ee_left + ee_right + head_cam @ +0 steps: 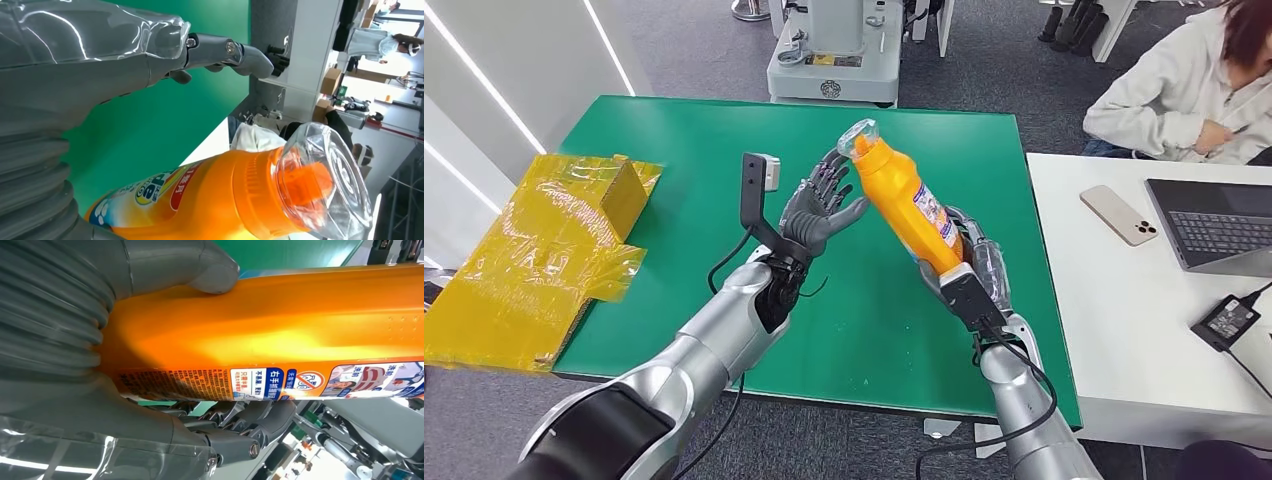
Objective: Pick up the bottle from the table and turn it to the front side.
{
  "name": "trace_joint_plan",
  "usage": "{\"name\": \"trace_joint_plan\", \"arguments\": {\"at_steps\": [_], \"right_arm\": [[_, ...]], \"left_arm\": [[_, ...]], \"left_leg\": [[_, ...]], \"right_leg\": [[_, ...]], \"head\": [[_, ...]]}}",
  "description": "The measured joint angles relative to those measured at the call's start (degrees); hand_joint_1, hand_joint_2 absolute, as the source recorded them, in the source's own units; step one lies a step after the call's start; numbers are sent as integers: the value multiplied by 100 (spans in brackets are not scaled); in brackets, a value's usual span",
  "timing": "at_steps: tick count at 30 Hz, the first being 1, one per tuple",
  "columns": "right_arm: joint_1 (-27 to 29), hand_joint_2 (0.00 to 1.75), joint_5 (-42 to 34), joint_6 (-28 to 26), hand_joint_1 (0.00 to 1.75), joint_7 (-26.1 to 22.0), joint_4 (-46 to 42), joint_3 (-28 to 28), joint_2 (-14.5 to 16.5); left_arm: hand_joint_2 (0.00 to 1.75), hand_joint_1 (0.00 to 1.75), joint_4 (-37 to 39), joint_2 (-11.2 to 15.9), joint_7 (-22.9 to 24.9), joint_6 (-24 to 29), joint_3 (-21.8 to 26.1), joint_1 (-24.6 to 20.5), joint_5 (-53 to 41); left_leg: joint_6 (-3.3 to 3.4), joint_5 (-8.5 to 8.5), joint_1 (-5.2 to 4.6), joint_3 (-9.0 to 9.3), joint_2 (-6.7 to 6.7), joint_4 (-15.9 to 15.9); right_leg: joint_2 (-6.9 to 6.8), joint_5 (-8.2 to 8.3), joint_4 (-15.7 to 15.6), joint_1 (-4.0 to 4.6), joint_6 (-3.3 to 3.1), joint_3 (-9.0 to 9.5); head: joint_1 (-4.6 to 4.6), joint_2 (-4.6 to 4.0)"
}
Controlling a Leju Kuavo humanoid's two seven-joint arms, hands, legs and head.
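Nearest the head camera, two silver arms rise from the lower edge over one green table [674, 130]. On that table's left end lies one yellow box in crumpled yellow wrapping [544, 250]. Next across, the left hand [824, 208] is raised above the table with its fingers spread apart and nothing in them; its fingertips come close to the neck of the bottle, though contact cannot be made out. From its own wrist camera the left hand's fingers [220, 52] reach out straight over the green surface, apart from the container. One orange bottle [906, 196] with a clear cap is held off the table, tilted with the cap up and leaning toward the left hand. The right hand [964, 270] grips its lower body, thumb pressed on one broad face and fingers wrapped round the labelled side. Further right stands a white table [1104, 330] carrying one phone [1118, 214], one laptop [1214, 228] and one black power adapter [1227, 318], with one person [1174, 90] seated behind it.
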Motion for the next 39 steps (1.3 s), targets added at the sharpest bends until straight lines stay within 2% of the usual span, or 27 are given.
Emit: {"name": "trace_joint_plan", "arguments": {"at_steps": [10,16,39], "right_arm": [[-9,175,-2,124,175,1,-20,74,0],[-119,175,7,309,175,-46,55,154,50],[-443,175,168,364,175,-67,610,375,283]], "left_arm": [[175,0,63,49,-45,16,0,-73,48],[175,0,90,51,-42,-156,0,-100,170],[175,0,91,16,-54,-155,0,-131,222]], "left_leg": [[0,0,0,-1,0,0],[0,0,0,-2,0,0],[0,1,0,-2,-1,1]], "right_leg": [[0,0,0,0,0,0],[0,0,2,0,0,0],[-1,0,2,0,0,-1]], "head": [[-1,1],[0,0],[0,0]]}}
